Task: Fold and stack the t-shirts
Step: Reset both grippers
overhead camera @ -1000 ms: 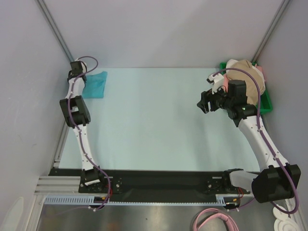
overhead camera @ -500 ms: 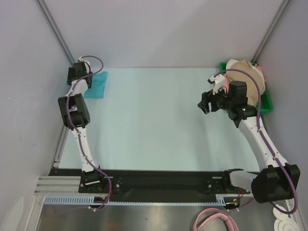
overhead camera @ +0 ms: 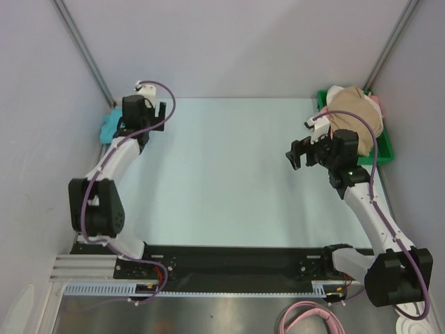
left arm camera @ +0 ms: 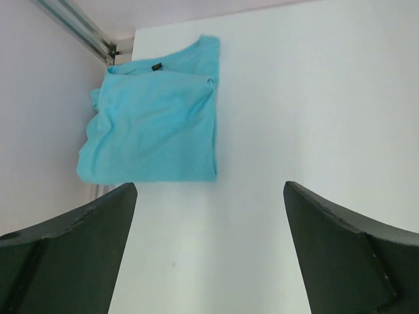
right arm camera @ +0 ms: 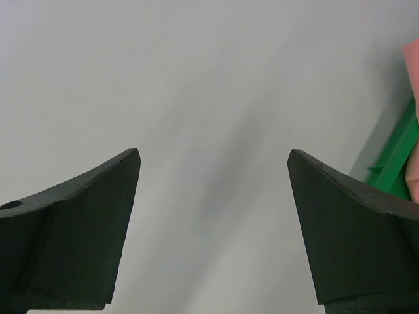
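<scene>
The folded teal t-shirt (left arm camera: 154,121) lies at the table's (overhead camera: 222,174) 10 o'clock corner. The tan, pink and white t-shirts (overhead camera: 354,115) are heaped in the green tray (overhead camera: 384,149) at 2 o'clock. The left gripper (left arm camera: 209,193) and right gripper (overhead camera: 300,153) hang nearby, jaws wide apart and empty.

From the top camera I see only a sliver of the teal t-shirt (overhead camera: 109,125) at the desk's far left corner; the left arm (overhead camera: 122,149) covers the rest. In the green tray (overhead camera: 384,149) the tan t-shirt (overhead camera: 354,104) buries the pile, so I cannot count it. My right wrist view cuts off the tray and some pink cloth (right arm camera: 412,65) at its right edge.
</scene>
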Controlling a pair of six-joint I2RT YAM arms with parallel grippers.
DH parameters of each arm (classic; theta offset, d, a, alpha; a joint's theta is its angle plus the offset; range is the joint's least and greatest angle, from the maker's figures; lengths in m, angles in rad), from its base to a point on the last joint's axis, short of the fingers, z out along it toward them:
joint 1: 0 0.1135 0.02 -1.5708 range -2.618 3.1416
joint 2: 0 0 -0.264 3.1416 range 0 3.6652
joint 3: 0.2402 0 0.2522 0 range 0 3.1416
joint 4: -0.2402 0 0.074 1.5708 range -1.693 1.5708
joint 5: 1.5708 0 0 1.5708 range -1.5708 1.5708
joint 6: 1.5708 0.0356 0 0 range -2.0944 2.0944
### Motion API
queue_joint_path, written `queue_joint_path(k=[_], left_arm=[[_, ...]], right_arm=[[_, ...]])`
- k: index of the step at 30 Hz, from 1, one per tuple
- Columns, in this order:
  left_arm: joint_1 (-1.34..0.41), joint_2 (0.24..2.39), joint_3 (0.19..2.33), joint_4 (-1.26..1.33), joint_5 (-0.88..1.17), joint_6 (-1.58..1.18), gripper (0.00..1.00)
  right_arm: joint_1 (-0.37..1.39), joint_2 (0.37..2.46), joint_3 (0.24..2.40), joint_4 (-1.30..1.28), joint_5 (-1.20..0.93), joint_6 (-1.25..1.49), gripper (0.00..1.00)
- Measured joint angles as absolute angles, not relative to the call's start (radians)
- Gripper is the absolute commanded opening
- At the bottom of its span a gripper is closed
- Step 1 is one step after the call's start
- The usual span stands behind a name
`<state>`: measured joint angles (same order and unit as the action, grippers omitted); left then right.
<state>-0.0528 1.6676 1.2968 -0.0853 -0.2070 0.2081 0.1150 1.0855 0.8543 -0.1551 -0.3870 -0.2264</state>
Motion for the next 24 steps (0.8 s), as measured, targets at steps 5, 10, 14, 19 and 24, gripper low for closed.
queue_joint_path(k=[5, 10, 14, 19, 24], left_arm=[[-0.046, 1.299, 1.002, 0.042, -0.127, 0.133, 1.00], [-0.045, 1.007, 0.691, 0.215, -0.071, 0.127, 1.00], [-0.045, 0.852, 0.516, 0.256, 0.020, 0.124, 1.00], [-0.045, 0.820, 0.473, 0.342, 0.083, 0.131, 1.00], [-0.045, 0.857, 0.568, 0.198, 0.245, 0.157, 1.00]], right_arm=[[0.100, 1.122, 0.829, -0.117, -0.372, -0.218, 1.00], [0.003, 1.101, 0.700, 0.041, -0.403, -0.167, 1.00], [-0.044, 1.074, 0.576, 0.150, -0.403, -0.126, 1.00], [-0.045, 1.081, 0.540, 0.204, -0.300, -0.058, 1.00], [-0.086, 1.123, 0.672, 0.104, -0.171, 0.055, 1.00]])
